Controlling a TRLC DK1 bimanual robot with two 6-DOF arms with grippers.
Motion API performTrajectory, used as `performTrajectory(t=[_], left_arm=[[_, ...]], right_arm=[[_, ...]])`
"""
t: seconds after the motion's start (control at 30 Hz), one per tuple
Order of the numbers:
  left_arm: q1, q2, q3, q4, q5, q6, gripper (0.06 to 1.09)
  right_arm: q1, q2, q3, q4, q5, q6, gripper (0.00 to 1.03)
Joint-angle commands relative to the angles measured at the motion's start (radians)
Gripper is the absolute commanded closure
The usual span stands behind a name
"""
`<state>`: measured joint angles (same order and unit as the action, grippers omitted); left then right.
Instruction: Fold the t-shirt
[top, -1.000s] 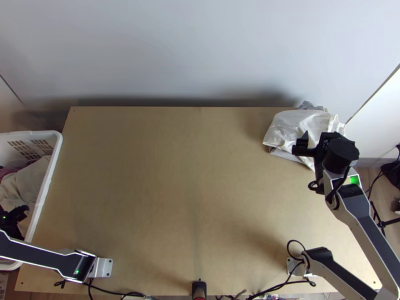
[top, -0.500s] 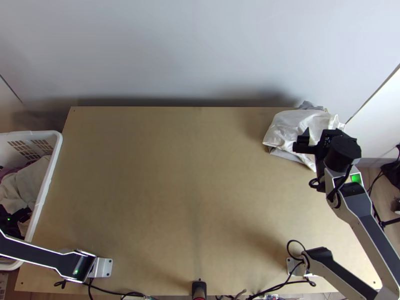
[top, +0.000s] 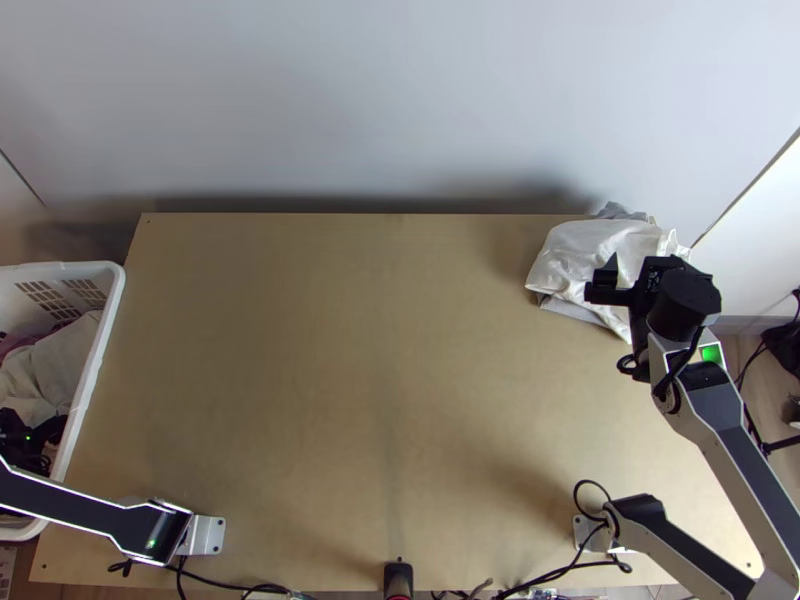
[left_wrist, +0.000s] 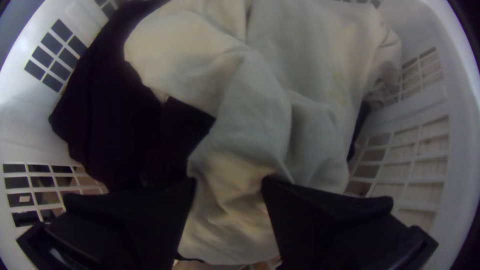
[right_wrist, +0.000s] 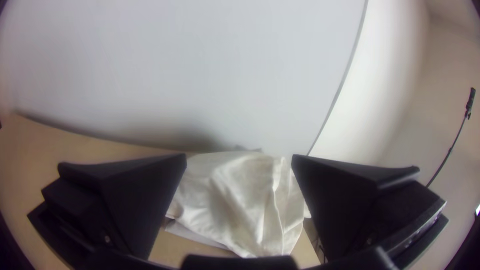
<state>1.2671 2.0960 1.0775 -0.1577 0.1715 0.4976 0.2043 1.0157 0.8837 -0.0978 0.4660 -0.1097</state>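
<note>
"Off-white cloth (left_wrist: 315, 70), one: how did it lie?"

"Bunched beside one dark cloth (left_wrist: 110, 115) in one white basket (left_wrist: 25, 125); long axis and heading unclear. It showed between the left tool's (top: 38, 434) part-open, ungripping fingers."

"Right tool (top: 630, 270)?"

"One: wide open, empty, near one whitish cloth heap (top: 580, 250) on the bench (top: 350, 350)."

no readable text, no legible labels, numbers or signs
</note>
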Motion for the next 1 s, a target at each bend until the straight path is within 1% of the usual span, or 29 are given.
performTrajectory(t=[0.0,0.03,0.3,0.47,0.5,0.67,0.77,0.97], left_arm=[[-0.005,0.002,-0.01,0.041,-0.001,-0.008,0.98],[-0.005,0.001,-0.01,0.041,-0.001,-0.008,1.04],[-0.005,-0.083,-0.025,0.023,0.0,-0.017,1.04],[-0.008,-0.152,-0.017,-0.036,0.01,-0.047,1.04],[-0.012,-0.172,-0.011,-0.068,0.013,-0.053,1.04],[-0.038,-0.294,0.03,-0.244,0.083,-0.094,1.04],[-0.058,-0.329,0.079,-0.378,0.108,-0.113,1.04],[-0.098,-0.403,0.122,-0.506,0.132,-0.172,1.04]], right_arm=[[0.0,0.001,0.001,0.001,0.0,0.001,0.05],[0.0,0.0,0.001,0.001,0.0,0.001,0.05],[0.0,0.001,0.001,0.0,0.0,0.002,0.05],[-0.002,0.0,0.001,0.0,0.0,0.004,0.05],[-0.002,0.0,0.001,0.0,0.0,0.004,0.05],[-0.003,-0.005,0.0,0.0,0.0,0.008,0.05],[-0.003,-0.011,-0.003,-0.002,0.0,0.01,0.05],[-0.003,-0.037,-0.015,-0.003,0.0,0.018,0.05]])
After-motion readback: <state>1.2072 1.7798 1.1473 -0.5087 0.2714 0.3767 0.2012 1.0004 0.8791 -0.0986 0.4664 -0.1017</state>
